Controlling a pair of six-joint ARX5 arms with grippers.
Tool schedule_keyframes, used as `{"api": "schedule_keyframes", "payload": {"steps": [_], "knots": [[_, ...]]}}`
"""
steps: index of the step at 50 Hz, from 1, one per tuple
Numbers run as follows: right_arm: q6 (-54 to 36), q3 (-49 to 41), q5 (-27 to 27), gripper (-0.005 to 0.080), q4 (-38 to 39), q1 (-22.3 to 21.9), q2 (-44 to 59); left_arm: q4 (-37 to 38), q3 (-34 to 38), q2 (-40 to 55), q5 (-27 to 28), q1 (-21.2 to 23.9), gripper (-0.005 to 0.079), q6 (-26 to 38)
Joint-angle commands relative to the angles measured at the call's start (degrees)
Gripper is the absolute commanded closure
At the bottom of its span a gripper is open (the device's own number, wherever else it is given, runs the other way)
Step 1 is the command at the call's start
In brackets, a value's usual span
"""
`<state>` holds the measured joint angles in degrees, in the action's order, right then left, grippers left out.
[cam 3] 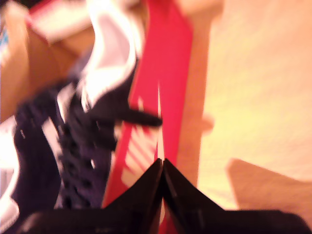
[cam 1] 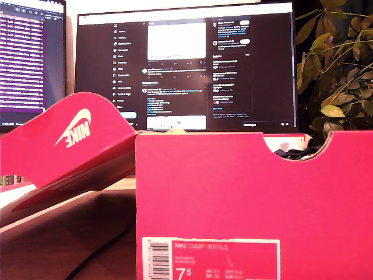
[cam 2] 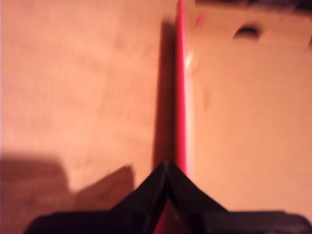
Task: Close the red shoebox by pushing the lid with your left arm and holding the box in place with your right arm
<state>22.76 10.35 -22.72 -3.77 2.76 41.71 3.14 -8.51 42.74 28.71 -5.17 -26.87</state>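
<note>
The red shoebox (cam 1: 245, 192) fills the exterior view's right, close to the camera. Its red lid (cam 1: 70, 146), with a white logo, stands raised and tilted at the exterior view's left. Neither arm shows in the exterior view. My first gripper (cam 2: 166, 165) has its black fingers meeting at a point, right at the thin red edge of the lid (cam 2: 181, 97). My second gripper (cam 3: 161, 162) is also shut, its tips over the red box wall (cam 3: 163, 73). Dark shoes (cam 3: 83, 146) with white trim lie inside and peek through the box's cutout (cam 1: 294, 154).
Two lit monitors (cam 1: 186, 64) (cam 1: 29, 52) stand behind the box, and a leafy plant (cam 1: 338, 70) is at the exterior view's right. Light wooden table (cam 2: 73, 87) (cam 3: 263, 97) lies beside lid and box. A white size label (cam 1: 213, 259) is on the near wall.
</note>
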Motion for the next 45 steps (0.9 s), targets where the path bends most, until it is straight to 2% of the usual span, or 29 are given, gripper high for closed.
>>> {"api": "schedule_keyframes", "payload": {"steps": [1, 7, 21, 35, 45], "knots": [[-0.2, 0.4, -1.2, 0.0764, 1.6, 0.2, 1.4, -2.0, -0.3, 3.7, 1.2, -0.9, 0.0761, 1.9], [-0.3, 0.4, -3.4, 0.0764, 3.7, 0.2, 5.0, -4.3, -1.9, 11.6, 4.4, -2.2, 0.0761, 3.1], [-0.3, 0.4, -6.6, 0.0764, 8.3, 0.2, 11.4, -9.3, -5.7, 26.5, 16.8, -2.5, 0.0761, 3.5], [-0.3, 0.4, -8.9, 0.0764, 11.1, 0.2, 14.7, -11.3, -8.3, 28.8, 21.9, -2.4, 0.0761, 3.2], [-0.4, 0.4, -10.0, 0.0764, 11.3, 0.2, 14.8, -10.8, -11.2, 28.2, 27.9, -2.4, 0.0761, 2.3]]}}
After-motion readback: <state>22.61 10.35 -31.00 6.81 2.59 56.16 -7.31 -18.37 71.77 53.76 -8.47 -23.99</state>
